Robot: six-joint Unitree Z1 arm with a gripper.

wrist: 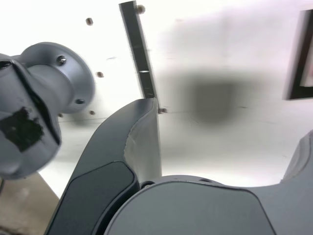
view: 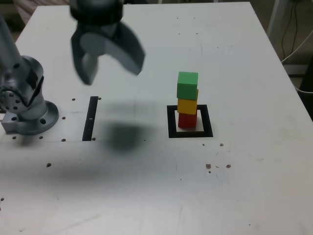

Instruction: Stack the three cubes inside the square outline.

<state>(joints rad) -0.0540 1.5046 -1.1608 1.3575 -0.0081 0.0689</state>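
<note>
In the exterior view the three cubes stand as one tower inside the square outline (view: 171, 122): the red cube (view: 187, 120) at the bottom, the yellow cube (view: 187, 105) on it, the green cube (view: 187, 85) on top, shifted slightly. My gripper (view: 111, 67) hangs high above the table, well to the exterior view's left of the tower, open and holding nothing. The wrist view shows both grey fingers (wrist: 142, 142), the right one only in part, the gripper (wrist: 230, 142) and a corner of the square outline (wrist: 297, 58); the cubes are out of that view.
The arm's grey base (view: 27, 105) sits at the exterior view's left edge, seen also as the base (wrist: 44, 98) in the wrist view. A narrow black strip (view: 90, 119) lies beside it. Cables hang off the table's right side.
</note>
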